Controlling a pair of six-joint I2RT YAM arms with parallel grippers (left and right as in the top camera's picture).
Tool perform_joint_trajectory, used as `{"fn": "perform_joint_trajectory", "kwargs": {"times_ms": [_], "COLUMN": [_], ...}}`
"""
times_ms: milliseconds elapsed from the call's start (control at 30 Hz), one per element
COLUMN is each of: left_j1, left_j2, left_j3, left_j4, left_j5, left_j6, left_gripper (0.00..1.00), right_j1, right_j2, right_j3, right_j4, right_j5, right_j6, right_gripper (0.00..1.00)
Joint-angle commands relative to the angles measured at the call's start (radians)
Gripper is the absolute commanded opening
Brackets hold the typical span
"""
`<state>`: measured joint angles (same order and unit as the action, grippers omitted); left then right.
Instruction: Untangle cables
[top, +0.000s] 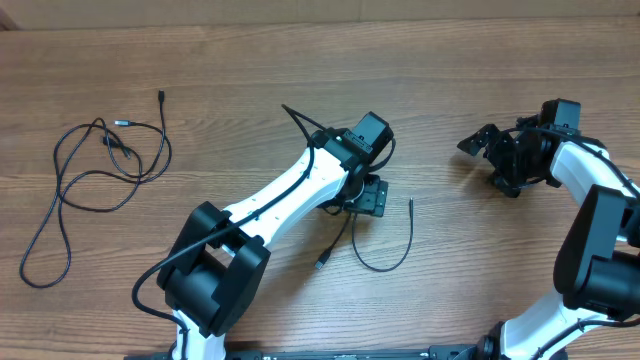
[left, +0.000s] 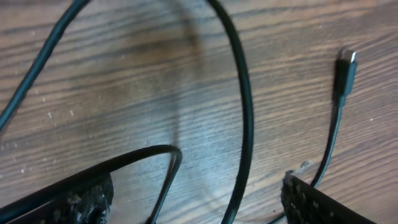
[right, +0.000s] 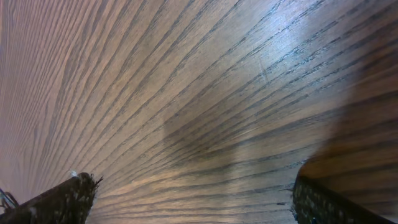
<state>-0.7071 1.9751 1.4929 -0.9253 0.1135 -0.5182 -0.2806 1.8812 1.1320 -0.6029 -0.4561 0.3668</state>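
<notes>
Wood table (top: 300, 60) bare along far edge; left fingers (left: 314, 205) open astride short cable (left: 247, 112); right fingers (right: 59, 202) open above it

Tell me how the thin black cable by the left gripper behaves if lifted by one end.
Probably floppy: the thin black cable lies in loose curves on the wooden table. Likely light, being so thin. Its small plug would probably dangle.
</notes>
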Motion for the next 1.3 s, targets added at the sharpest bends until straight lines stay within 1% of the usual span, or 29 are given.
{"fn": "perform_joint_trajectory", "kwargs": {"times_ms": [0,100,167,200,233,267,333,367,400,433,500,600,800,867,900,967,1033,1067,1167,1267], "left_j1": [-0.001,-0.001,-0.001,-0.001,-0.001,-0.001,-0.001,-0.001,-0.001,-0.001,-0.001,-0.001,0.000,0.000,0.000,0.000,0.000,0.000,0.000,0.007], "left_j2": [0.000,0.000,0.000,0.000,0.000,0.000,0.000,0.000,0.000,0.000,0.000,0.000,0.000,0.000,0.000,0.000,0.000,0.000,-0.001,-0.021], "left_j3": [-0.029,-0.071,-0.104,-0.118,-0.132,-0.145,-0.169,-0.179,-0.189,-0.198,-0.212,-0.215,-0.215,-0.215,-0.215,-0.215,-0.215,-0.215,-0.214,-0.192], "left_j4": [0.039,0.112,0.188,0.225,0.260,0.295,0.365,0.397,0.432,0.460,0.507,0.526,0.553,0.568,0.577,0.591,0.602,0.605,0.621,0.620], "left_j5": [-0.043,-0.051,-0.051,-0.054,-0.063,-0.081,-0.127,-0.137,-0.140,-0.140,-0.140,-0.148,-0.242,-0.252,-0.251,-0.252,-0.252,-0.251,-0.256,-0.254], "left_j6": [-0.026,-0.044,-0.043,-0.043,-0.043,-0.043,-0.043,-0.043,-0.043,-0.043,-0.043,-0.043,-0.043,-0.043,-0.044,-0.043,-0.044,-0.044,-0.037,0.019], "left_gripper": [0.86,0.86,0.86,0.84,0.80,0.73,0.49,0.39,0.31,0.27,0.25,0.33,0.33,0.27,0.21,0.17,0.07,0.04,0.04,0.04], "right_j1": [-0.003,-0.003,-0.003,-0.003,-0.003,-0.003,-0.003,-0.003,-0.003,-0.003,-0.003,-0.003,-0.003,-0.003,-0.003,-0.003,-0.003,-0.003,-0.003,-0.003], "right_j2": [0.011,0.011,0.011,0.011,0.011,0.011,0.011,0.011,0.011,0.011,0.011,0.011,0.011,0.011,0.011,0.011,0.011,0.011,0.011,0.011], "right_j3": [-0.011,-0.011,-0.011,-0.011,-0.011,-0.011,-0.011,-0.011,-0.011,-0.011,-0.011,-0.011,-0.011,-0.011,-0.011,-0.011,-0.011,-0.011,-0.011,-0.011], "right_j4": [0.000,0.000,0.000,0.000,0.000,0.000,0.000,0.000,0.000,0.000,0.000,0.000,0.000,0.000,0.000,0.000,0.000,0.000,0.000,0.000], "right_j5": [0.010,0.010,0.010,0.010,0.010,0.010,0.010,0.010,0.010,0.010,0.010,0.010,0.010,0.010,0.010,0.010,0.010,0.010,0.010,0.010], "right_j6": [0.003,0.003,0.003,0.003,0.003,0.003,0.003,0.003,0.003,0.003,0.003,0.003,0.003,0.003,0.003,0.003,0.003,0.003,0.003,0.003], "right_gripper": [1.00,1.00,1.00,1.00,1.00,1.00,1.00,1.00,1.00,1.00,1.00,1.00,1.00,1.00,1.00,1.00,1.00,1.00,1.00,1.00]}}
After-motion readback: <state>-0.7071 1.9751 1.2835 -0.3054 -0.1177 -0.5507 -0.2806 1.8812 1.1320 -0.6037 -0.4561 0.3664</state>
